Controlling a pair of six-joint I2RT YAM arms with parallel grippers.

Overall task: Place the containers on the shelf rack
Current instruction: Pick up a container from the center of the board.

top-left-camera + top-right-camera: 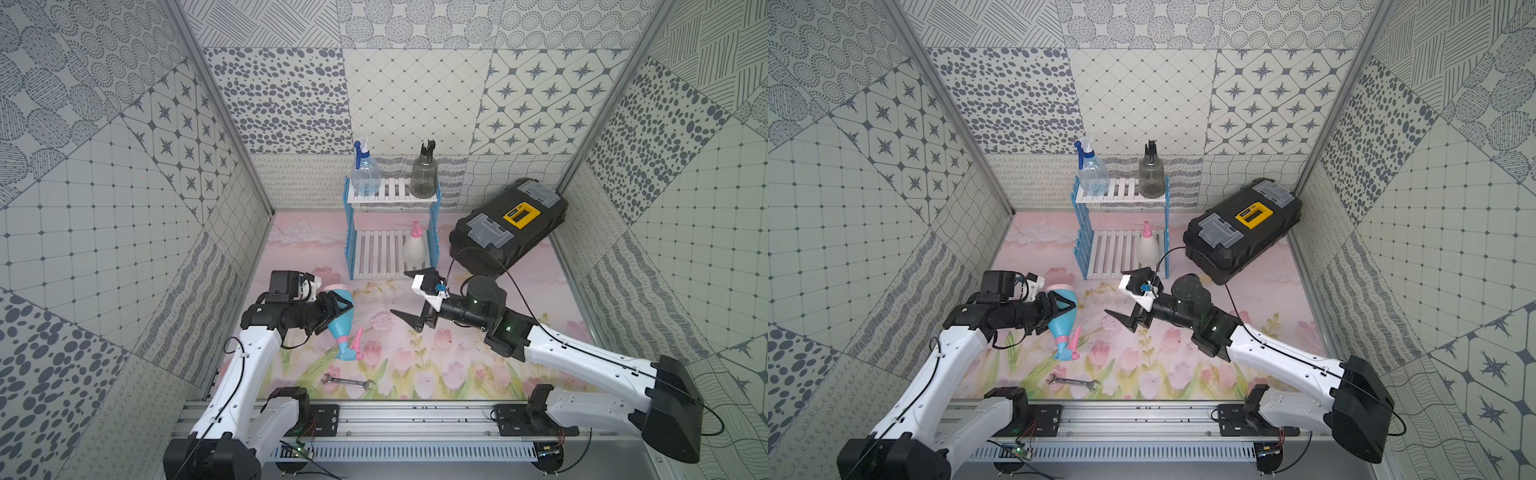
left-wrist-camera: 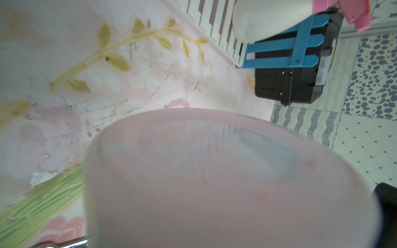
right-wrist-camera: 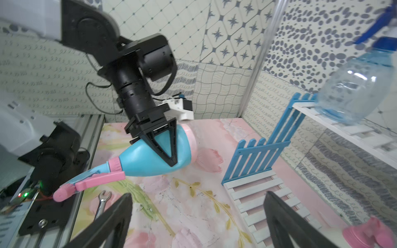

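Note:
A light-blue bottle with a pink trigger is tilted over the mat at the left, nozzle toward the front, with my left gripper shut around its body. Its pink base fills the left wrist view. On the top of the shelf rack stand the clear bottle and the smoky grey bottle. The white bottle stands on the lower shelf, at its right. My right gripper hangs open and empty in front of the rack.
A big black toolbox with a yellow latch sits right of the rack against the wall. A steel wrench lies on the mat near the front rail. Patterned walls close in three sides.

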